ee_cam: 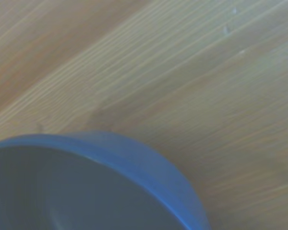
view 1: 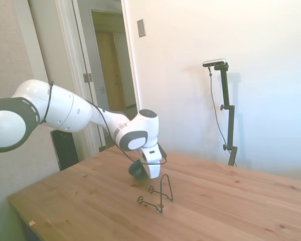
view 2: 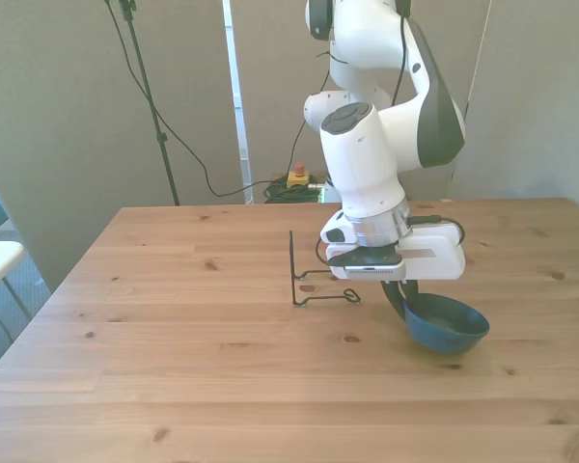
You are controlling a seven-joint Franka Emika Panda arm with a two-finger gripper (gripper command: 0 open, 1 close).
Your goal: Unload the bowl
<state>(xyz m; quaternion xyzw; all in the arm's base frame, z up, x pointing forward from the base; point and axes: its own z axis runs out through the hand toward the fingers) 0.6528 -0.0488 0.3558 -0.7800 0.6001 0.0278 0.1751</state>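
In the side view, one thin dark wire rack point(view 1: 157, 196) is seen standing on the grained wooden table point(view 1: 241, 206). One small, round, glossy blue bowl point(view 1: 137, 170) is partly hidden behind the white gripper point(view 1: 149, 173), just beside the rack and low over the table. The fingers are not shown here.

In the front view, the single bowl point(view 2: 448, 326) is found at the gripper's point(view 2: 398, 292) lower end, toward the front view's right of the rack point(view 2: 314, 280), with its base at the tabletop point(view 2: 174, 367). A dark finger is seen at its rim; the rim is clamped.

In the wrist view, the bowl's smooth curved rim point(ee_cam: 149, 167) is shown blurred against pale wood point(ee_cam: 206, 81).
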